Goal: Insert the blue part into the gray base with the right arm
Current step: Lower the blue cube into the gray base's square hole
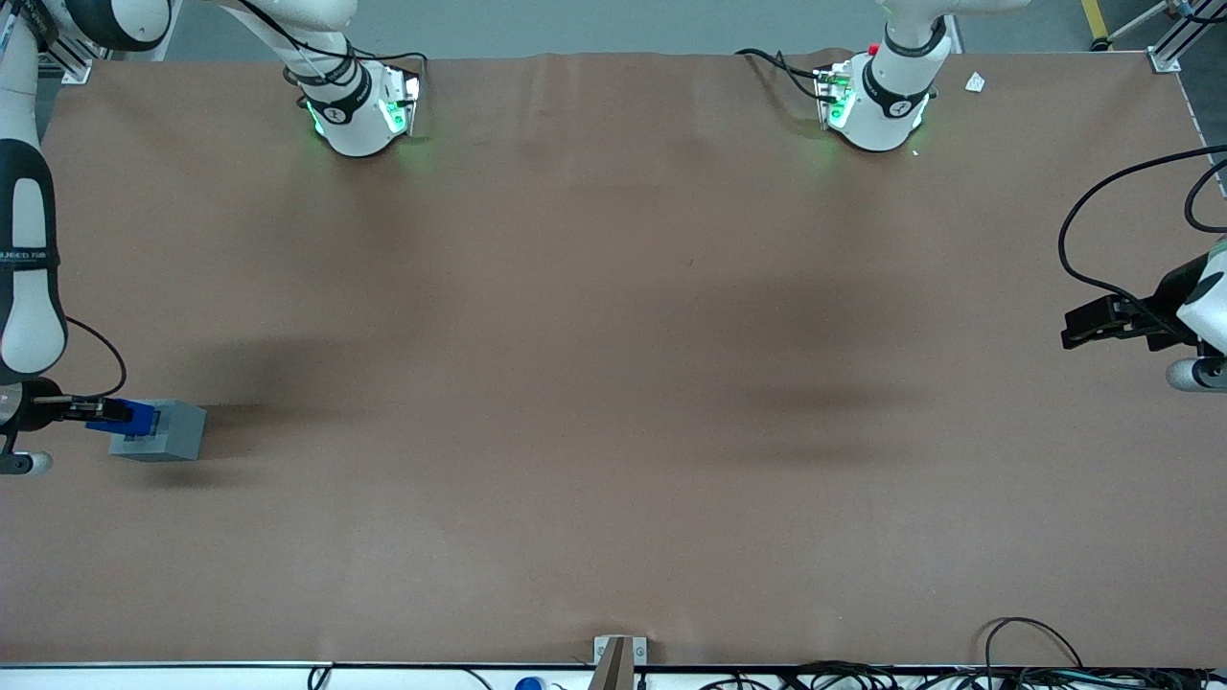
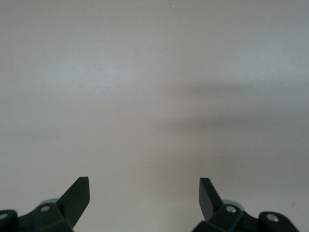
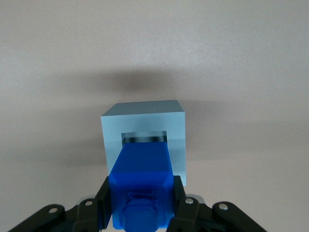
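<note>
The blue part was clamped between the fingers of the gripper at the working arm's end of the table, directly above the gray base — its leading end at the mouth of the dark recess. That alignment was shown only by the right wrist view — in the front view the blue part merely overlapped the gray base.

Open brown table surrounds the gray base; only the end effector crowds it.
</note>
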`<state>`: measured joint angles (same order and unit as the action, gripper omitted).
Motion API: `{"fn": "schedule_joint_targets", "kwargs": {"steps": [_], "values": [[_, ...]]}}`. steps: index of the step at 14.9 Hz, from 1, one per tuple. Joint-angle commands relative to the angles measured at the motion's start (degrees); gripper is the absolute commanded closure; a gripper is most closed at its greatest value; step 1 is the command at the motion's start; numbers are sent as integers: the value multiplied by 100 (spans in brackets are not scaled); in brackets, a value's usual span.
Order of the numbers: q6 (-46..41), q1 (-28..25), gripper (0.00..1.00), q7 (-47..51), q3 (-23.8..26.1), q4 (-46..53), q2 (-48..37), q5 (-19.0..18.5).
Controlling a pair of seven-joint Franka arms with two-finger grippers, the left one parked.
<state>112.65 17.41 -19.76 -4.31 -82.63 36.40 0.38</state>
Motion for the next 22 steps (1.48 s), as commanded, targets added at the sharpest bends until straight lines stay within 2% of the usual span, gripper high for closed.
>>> {"fn": "schedule_joint_targets", "kwargs": {"steps": [1, 22], "values": [[55, 44, 98, -63, 62, 54, 60, -11], [116, 52, 98, -72, 71, 45, 156, -11]]}}
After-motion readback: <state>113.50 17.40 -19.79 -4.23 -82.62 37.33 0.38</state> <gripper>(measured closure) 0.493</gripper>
